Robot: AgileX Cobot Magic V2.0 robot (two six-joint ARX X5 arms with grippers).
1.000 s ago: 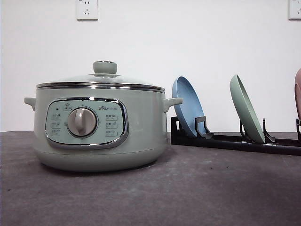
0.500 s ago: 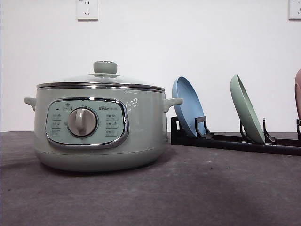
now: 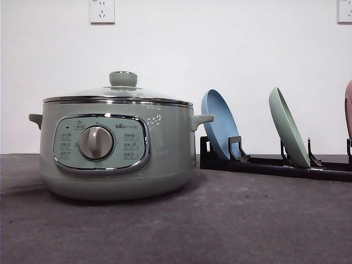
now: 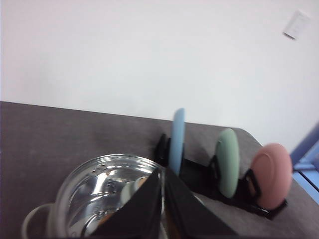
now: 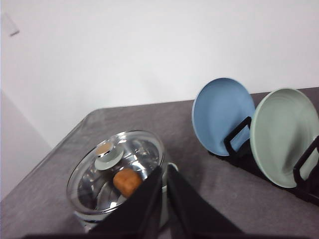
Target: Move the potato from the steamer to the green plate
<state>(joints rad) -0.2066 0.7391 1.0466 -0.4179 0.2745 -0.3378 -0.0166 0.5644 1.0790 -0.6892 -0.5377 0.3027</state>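
Sitting under lidded steamer (image 5: 117, 174): potato (image 5: 126, 181), near right gripper (image 5: 164, 172).

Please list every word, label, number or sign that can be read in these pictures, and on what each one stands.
Nothing reads clearly.
Steamer panel: a small brand mark right of the dial, too small to read.
Panel buttons: tiny icons and labels, too small to read.
Steamer wall, upper right: faint raised marks, illegible.
Plates and wall sockets: no text visible.

1. Left gripper (image 4: 163, 209): dark fingers (image 4: 142, 209) pressed nearly together, a thin slit between them, nothing held, hanging up in the air.
2. Right gripper (image 5: 164, 204): same picture, dark fingers (image 5: 144, 206) close, a narrow gap, nothing gripped, poised aloft.
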